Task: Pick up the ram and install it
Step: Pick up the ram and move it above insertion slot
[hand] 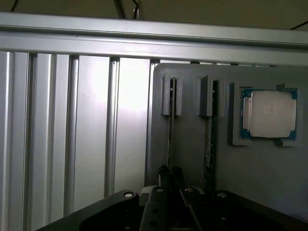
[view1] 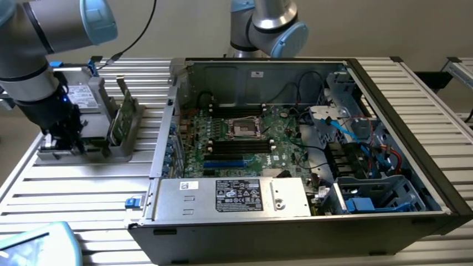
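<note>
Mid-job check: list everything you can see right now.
ram: two sticks, dark green, on edge in the holder's slots
processor: one, silver, in the holder's recess
holder: one, grey, on the table, exterior view's left
computer case: one, black, open
motherboard: one, green, inside the case
power supply: one, silver, case's near edge
table: one, silver, slatted
arm: one, grey with blue caps, over the holder
tool: one, black, shut on the ram stick farther from the processor

The near end of the ram (hand: 170, 134) is hidden behind the claw (hand: 171, 172).
</note>
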You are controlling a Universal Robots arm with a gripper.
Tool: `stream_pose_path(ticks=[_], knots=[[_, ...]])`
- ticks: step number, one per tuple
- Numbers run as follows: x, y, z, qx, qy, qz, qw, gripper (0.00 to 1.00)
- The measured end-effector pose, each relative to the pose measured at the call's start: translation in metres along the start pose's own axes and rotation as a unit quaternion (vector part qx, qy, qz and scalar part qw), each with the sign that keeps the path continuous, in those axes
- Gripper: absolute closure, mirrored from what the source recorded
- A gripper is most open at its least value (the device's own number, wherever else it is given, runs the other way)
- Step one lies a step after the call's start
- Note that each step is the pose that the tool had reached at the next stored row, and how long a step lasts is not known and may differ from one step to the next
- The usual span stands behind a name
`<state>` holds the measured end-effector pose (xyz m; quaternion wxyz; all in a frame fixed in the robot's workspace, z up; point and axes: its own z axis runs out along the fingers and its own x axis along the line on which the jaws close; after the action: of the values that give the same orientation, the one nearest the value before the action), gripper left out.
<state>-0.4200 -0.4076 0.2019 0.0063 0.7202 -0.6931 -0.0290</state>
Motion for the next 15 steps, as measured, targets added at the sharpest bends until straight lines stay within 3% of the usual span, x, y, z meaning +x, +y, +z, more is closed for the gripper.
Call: stream_pose_path(ticks=[15], knots=[[-0.0002, 0.0003, -0.0067, -0.0007, 0.0, 0.0, 1.0, 0.87]])
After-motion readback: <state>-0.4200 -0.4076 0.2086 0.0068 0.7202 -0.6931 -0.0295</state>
